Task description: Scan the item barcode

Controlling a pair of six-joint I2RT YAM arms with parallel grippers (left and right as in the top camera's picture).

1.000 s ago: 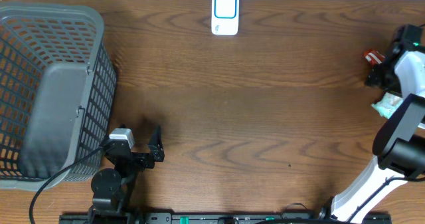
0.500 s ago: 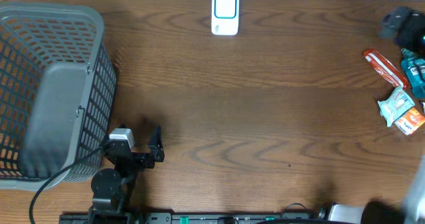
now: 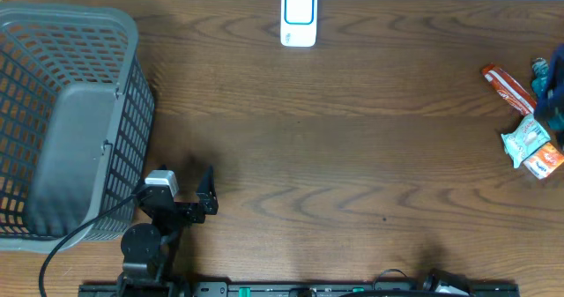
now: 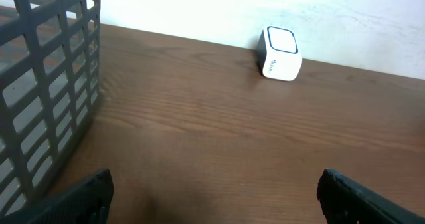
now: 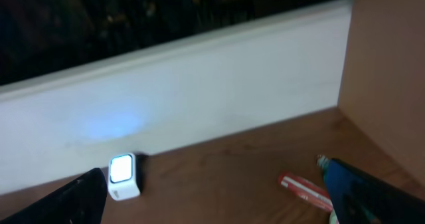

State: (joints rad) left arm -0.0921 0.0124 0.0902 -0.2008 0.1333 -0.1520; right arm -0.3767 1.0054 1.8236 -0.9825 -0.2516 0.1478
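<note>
- Starting at the right claw (image 5: 212, 191): its two fingers stand wide apart with nothing between them, and in its own camera they frame the far edge of the bench (image 3: 352, 156) from above.
- The left claw (image 4: 214, 191) is likewise spread and empty, low over the bench at the near left, just beside the basket (image 3: 132, 33).
- The goods to scan lie at the far right edge of the bench: a red packet (image 3: 504, 81), a pale green packet (image 3: 527, 138) and an orange packet (image 3: 545, 160), close together. A dark teal blur sits among them in the overhead view — I cannot tell what it is.
- The relation that matters: the red packet lies at the lower right of the right claw's view, far below its right finger. Its long axis runs on a slant, far-left to near-right. The right arm is plainly the nearer one; the left is well apart from the packets, across the whole bench.
- The packets look like thin, glossy, crinkly film — flat and probably slippery to pinch.
- The scanner (image 3: 299, 17) is a small white rounded block with a blue-lit face, at the back middle against the white wall (image 5: 199, 104), well apart from the packets.
- The basket is grey plastic grid; the bench is dark wood grain.
</note>
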